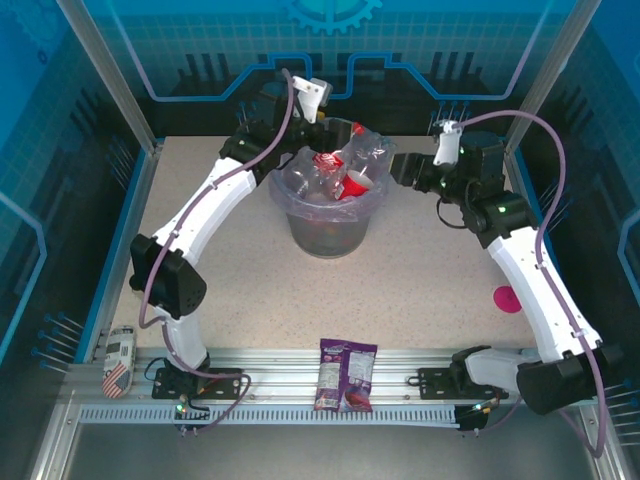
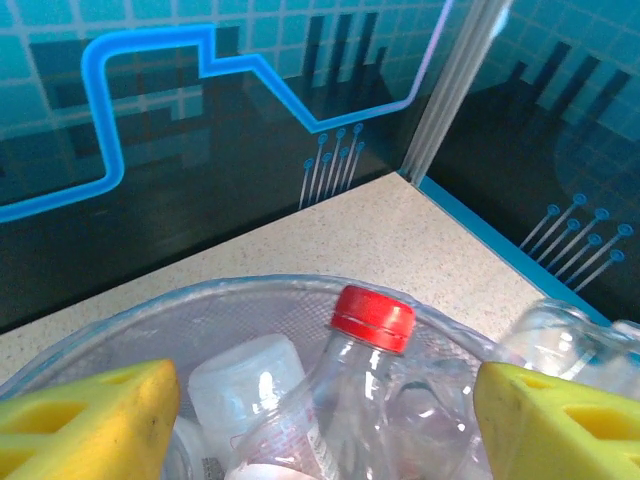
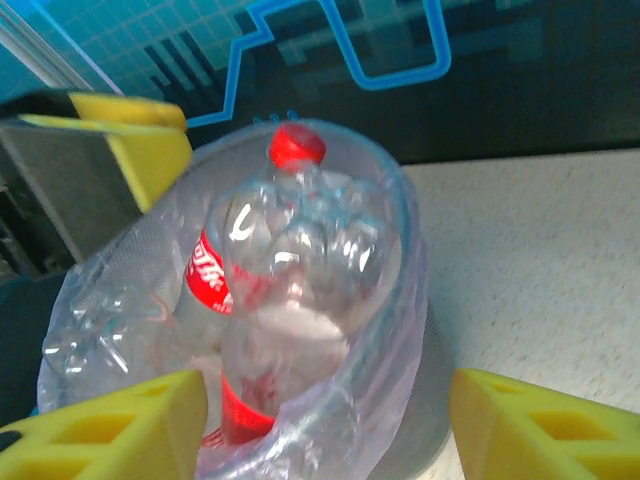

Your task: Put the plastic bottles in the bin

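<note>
The grey bin, lined with a lilac bag, stands mid-table, heaped with several clear plastic bottles. My left gripper hovers over its back left rim, open. In the left wrist view its yellow fingers stand wide apart on either side of a red-capped bottle in the pile, not touching it. My right gripper is at the bin's right rim, open. In the right wrist view its gap spans the bag's edge, and a red-labelled bottle lies on top of the heap.
A purple snack packet lies on the front rail. A small labelled bottle-like container lies at the front left corner. A pink dot marks the table at right. Glass walls enclose the back and sides.
</note>
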`<state>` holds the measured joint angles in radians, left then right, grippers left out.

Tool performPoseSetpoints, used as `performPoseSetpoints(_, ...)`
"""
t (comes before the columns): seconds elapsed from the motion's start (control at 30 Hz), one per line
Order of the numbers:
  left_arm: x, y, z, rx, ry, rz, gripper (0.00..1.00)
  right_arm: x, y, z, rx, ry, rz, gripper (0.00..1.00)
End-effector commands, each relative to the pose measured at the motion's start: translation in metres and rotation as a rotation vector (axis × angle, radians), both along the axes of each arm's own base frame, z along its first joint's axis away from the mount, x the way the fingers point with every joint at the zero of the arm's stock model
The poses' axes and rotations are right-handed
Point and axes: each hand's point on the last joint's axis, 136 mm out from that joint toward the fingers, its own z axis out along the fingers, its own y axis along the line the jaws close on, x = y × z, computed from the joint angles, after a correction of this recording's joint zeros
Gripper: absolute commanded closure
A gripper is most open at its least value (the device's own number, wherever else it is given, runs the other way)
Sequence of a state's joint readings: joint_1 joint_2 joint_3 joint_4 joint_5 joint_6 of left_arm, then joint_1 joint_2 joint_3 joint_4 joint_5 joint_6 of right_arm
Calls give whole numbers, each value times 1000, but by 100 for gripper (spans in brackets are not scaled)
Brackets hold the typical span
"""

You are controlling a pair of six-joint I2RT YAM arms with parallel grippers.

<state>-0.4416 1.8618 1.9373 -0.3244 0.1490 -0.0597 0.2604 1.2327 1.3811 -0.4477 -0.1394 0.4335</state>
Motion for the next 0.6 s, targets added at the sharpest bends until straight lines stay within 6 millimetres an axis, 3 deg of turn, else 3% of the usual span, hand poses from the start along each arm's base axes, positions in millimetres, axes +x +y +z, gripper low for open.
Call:
performPoseSetpoints(0.0, 1, 18, 21, -64, -35, 109, 23, 19, 8, 23, 27, -62, 24, 40)
performPoseSetpoints(0.07, -3, 44, 26, -91, -27, 184, 23, 30, 14, 25, 31, -61, 41, 42)
performPoseSetpoints(0.17, -10, 101, 30, -147, -13, 330, 22, 45, 23, 22, 34, -52, 61, 44)
performPoseSetpoints(0.23, -14, 135, 22, -176, 18, 401, 23, 53, 28, 18, 34, -40, 72, 44)
performPoseSetpoints(0.3, -17, 156, 3, -167, 74, 438, 24, 58, 36, 12, 31, -26, 87, 45)
performPoseSetpoints(0.57, -18, 137, -59, -189, 221, 366, 25, 67, 74, -11, 3, 41, 164, 47)
